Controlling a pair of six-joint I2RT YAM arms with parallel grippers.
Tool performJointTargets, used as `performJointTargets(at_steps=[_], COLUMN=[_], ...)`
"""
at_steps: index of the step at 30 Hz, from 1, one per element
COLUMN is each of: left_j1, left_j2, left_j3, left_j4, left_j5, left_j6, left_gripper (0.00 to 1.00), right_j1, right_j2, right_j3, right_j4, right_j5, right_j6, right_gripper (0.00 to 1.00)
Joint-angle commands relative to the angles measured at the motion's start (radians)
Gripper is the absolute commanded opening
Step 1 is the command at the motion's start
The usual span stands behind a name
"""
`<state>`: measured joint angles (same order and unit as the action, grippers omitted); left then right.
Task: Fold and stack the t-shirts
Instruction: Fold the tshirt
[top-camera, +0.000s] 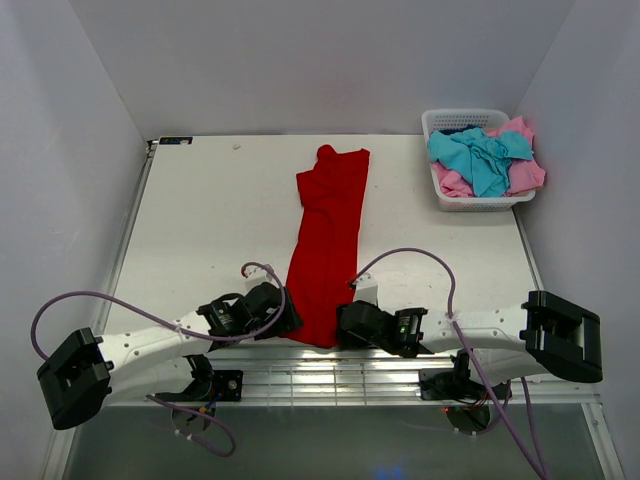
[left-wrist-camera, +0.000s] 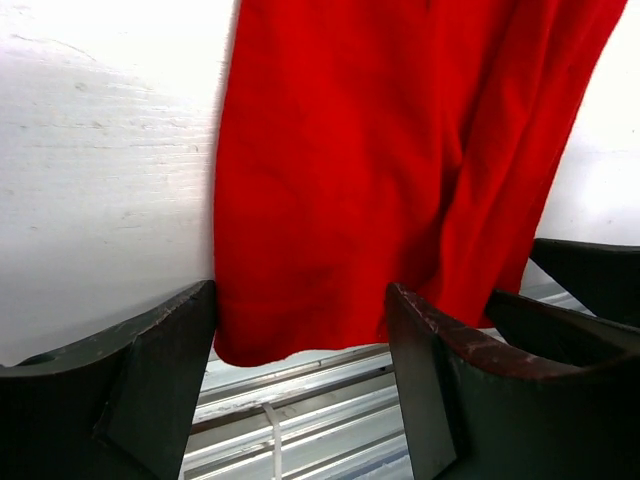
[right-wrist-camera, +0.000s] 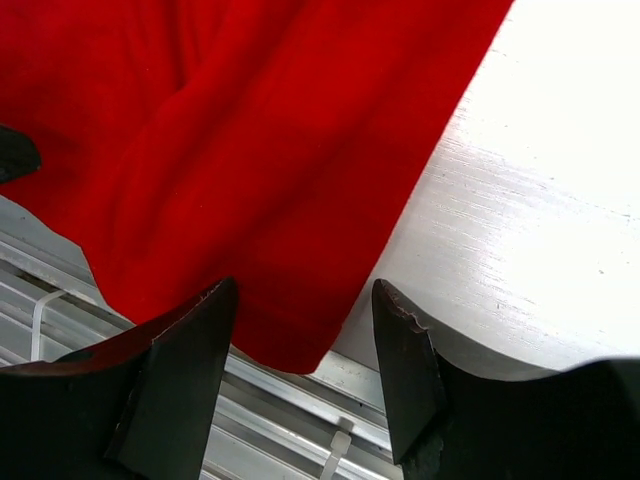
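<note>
The red shirt (top-camera: 330, 235) is laid lengthwise at centre frame, its lower hem straddled by left gripper (left-wrist-camera: 300, 325) and right gripper (right-wrist-camera: 305, 315), both spread. Only one layer might be pinched, undoing the fold.

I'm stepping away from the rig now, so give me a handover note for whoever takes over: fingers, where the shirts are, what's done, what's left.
Left gripper: open, fingers either side of the red t-shirt's near-left hem corner, not closed on it.
Right gripper: open at the near-right hem corner, nothing held.
Red t-shirt: on the table as a long narrow strip, hem at the near edge.
Turquoise t-shirt and pink t-shirt: crumpled in the white basket, far right.
Done: the red one appears folded lengthwise.
Left: fold it across, then fold the basket shirts and stack.
</note>
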<state>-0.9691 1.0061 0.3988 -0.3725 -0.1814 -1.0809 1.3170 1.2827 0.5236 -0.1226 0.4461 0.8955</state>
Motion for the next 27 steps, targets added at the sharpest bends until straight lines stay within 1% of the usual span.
performJointTargets(at_steps=[1, 5, 9, 11, 12, 13, 14, 15, 18, 20, 23, 24, 26, 27], left_j1=[-0.028, -0.049, -0.06, -0.065, -0.071, -0.074, -0.079, -0.083, -0.092, -0.1, -0.155, -0.199, -0.253, -0.317], left_j2=[0.003, -0.008, 0.0, 0.018, 0.026, 0.041, 0.049, 0.055, 0.08, 0.097, 0.115, 0.13, 0.152, 0.164], left_j3=[-0.055, -0.064, -0.072, -0.075, -0.077, -0.077, -0.08, -0.084, -0.09, -0.094, -0.077, -0.072, -0.054, -0.045], left_j4=[-0.062, -0.063, -0.062, -0.062, -0.062, -0.062, -0.059, -0.052, -0.031, -0.023, -0.026, -0.028, -0.031, -0.035], left_j5=[0.026, 0.014, 0.013, 0.005, 0.003, -0.004, -0.009, -0.012, -0.023, -0.026, -0.03, -0.03, -0.033, -0.038], left_j6=[-0.068, -0.086, -0.091, -0.086, -0.086, -0.085, -0.085, -0.085, -0.076, -0.065, -0.065, -0.082, -0.112, -0.132], left_gripper=[0.78, 0.77, 0.71, 0.63, 0.59, 0.49, 0.44, 0.36, 0.0, 0.0, 0.0, 0.0, 0.0, 0.0], right_j1=[0.014, 0.025, 0.03, 0.034, 0.034, 0.037, 0.039, 0.042, 0.053, 0.063, 0.102, 0.116, 0.155, 0.169], right_j2=[0.027, 0.063, 0.096, 0.109, 0.11, 0.113, 0.113, 0.113, 0.112, 0.11, 0.106, 0.107, 0.112, 0.113], right_j3=[0.019, 0.038, 0.053, 0.062, 0.065, 0.075, 0.078, 0.081, 0.093, 0.098, 0.113, 0.13, 0.151, 0.164], right_j4=[-0.038, -0.031, -0.028, -0.029, -0.046, -0.058, -0.071, -0.103, -0.15, -0.184, -0.245, -0.265, -0.326, -0.35], right_j5=[0.009, 0.009, 0.002, 0.0, -0.001, 0.0, 0.003, 0.012, 0.026, 0.028, 0.029, 0.031, 0.034, 0.04], right_j6=[0.036, 0.036, 0.033, 0.034, 0.037, 0.045, 0.049, 0.054, 0.08, 0.095, 0.117, 0.137, 0.157, 0.175], right_gripper=[0.63, 0.63, 0.61, 0.57, 0.49, 0.45, 0.4, 0.31, 0.12, 0.08, 0.08, 0.08, 0.08, 0.08])
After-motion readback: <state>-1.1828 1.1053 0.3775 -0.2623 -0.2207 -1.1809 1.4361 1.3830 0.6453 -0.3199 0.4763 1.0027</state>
